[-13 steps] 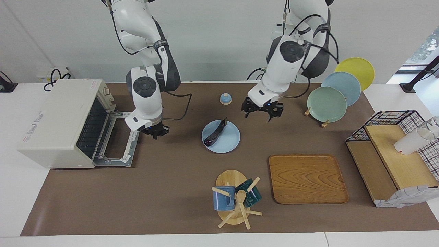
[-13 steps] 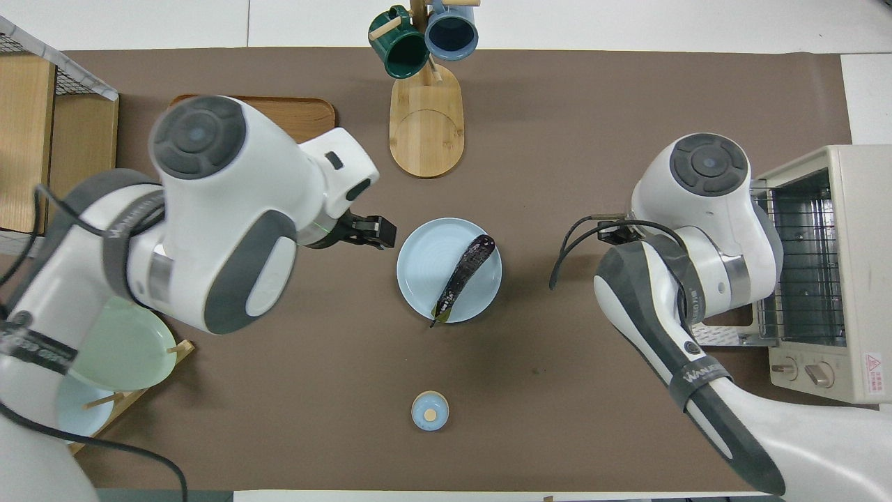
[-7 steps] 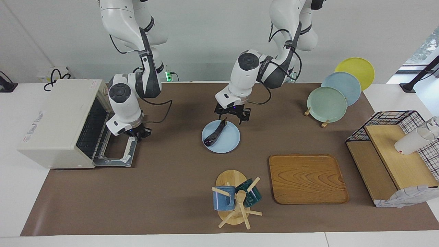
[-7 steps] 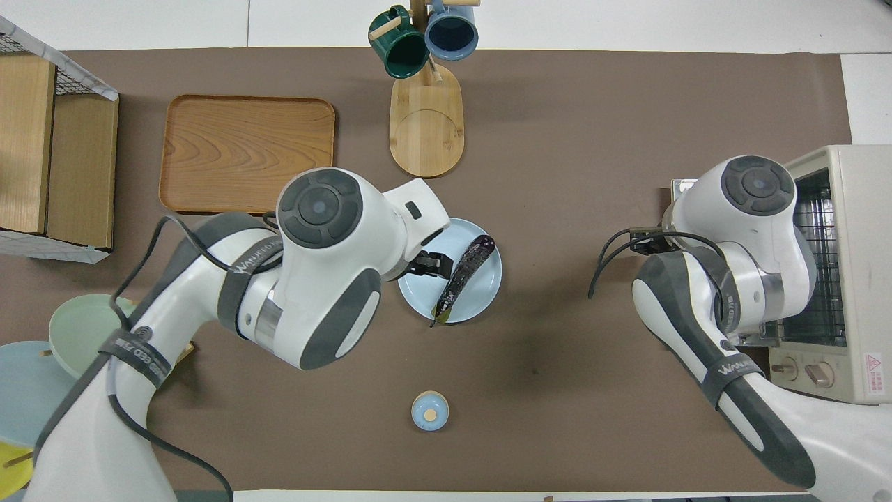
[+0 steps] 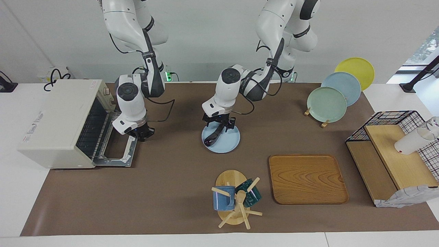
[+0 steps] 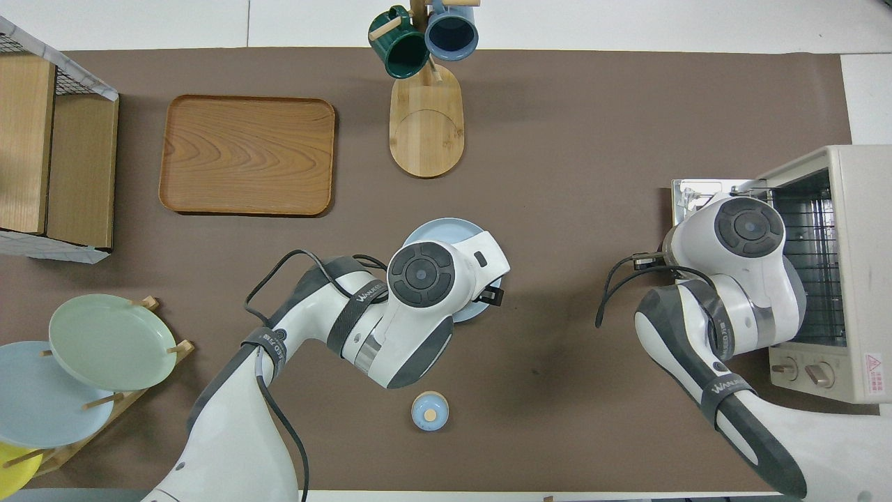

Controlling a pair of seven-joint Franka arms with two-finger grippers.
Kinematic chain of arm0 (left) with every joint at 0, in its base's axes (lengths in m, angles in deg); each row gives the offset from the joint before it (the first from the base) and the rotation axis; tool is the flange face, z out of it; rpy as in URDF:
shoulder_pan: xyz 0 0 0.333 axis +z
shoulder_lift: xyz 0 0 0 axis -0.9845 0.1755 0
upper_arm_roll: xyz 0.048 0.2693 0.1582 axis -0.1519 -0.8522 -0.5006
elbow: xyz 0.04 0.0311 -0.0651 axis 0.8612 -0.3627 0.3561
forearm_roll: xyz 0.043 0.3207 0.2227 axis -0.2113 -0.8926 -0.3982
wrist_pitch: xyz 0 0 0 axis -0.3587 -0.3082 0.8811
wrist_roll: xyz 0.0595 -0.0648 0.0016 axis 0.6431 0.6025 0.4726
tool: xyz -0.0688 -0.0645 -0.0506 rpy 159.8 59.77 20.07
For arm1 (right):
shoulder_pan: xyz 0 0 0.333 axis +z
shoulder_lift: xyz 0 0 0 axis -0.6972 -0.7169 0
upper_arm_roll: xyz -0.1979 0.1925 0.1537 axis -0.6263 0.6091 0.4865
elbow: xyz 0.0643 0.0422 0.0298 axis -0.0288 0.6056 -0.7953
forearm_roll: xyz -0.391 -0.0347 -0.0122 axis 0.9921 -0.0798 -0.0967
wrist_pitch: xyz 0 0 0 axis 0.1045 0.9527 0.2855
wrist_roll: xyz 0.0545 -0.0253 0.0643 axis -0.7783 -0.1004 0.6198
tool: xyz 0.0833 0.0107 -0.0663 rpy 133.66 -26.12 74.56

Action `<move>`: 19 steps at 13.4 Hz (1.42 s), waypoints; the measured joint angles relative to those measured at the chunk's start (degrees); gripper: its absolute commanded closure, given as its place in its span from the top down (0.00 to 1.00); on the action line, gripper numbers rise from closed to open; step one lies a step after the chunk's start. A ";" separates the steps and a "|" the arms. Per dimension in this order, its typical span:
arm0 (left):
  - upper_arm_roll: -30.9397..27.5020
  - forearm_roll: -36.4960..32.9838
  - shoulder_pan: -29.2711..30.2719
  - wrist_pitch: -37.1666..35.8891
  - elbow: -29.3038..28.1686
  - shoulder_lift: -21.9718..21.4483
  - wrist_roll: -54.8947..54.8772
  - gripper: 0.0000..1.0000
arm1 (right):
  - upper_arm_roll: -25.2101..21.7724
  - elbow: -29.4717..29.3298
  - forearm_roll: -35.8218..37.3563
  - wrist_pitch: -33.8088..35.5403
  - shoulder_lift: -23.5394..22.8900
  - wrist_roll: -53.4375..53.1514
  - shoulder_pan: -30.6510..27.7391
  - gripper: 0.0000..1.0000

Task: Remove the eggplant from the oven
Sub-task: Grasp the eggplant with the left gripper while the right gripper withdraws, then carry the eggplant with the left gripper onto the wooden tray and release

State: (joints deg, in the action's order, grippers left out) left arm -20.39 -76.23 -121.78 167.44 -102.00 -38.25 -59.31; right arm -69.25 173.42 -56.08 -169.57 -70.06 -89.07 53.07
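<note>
The dark purple eggplant [image 5: 210,137] lies on a light blue plate [image 5: 229,144] in the middle of the table, outside the oven. My left gripper [image 5: 219,126] is down at the eggplant's stem end, its jaws open on either side of it. In the overhead view the left wrist hides the eggplant, and only the plate's rim [image 6: 435,229] shows. The cream-white oven [image 5: 55,118] stands at the right arm's end, with its door [image 5: 118,152] folded down and its wire rack bare [image 6: 808,272]. My right gripper [image 5: 140,133] hangs over the edge of the open door.
A small blue lidded pot [image 6: 430,410] sits nearer to the robots than the plate. A mug tree [image 5: 236,200] and a wooden tray [image 5: 307,178] lie farther out. A plate stand [image 5: 327,103] and a black wire rack [image 5: 394,154] are at the left arm's end.
My left gripper has swung in from the plate stand's side and come down onto the eggplant's stem end. My right gripper drifted over the oven door and back a little. The eggplant has not moved.
</note>
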 measured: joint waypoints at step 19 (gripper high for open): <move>-1.65 1.54 19.00 -19.91 9.77 -6.42 -6.16 0.00 | 1.15 -36.83 -14.78 43.94 8.78 22.92 -6.06 1.00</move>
State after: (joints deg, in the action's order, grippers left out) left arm -22.03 -74.69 -102.78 147.53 -92.22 -44.66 -65.47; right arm -68.09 136.59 -70.86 -125.63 -61.27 -66.15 47.01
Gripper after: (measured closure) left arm 0.718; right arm 0.057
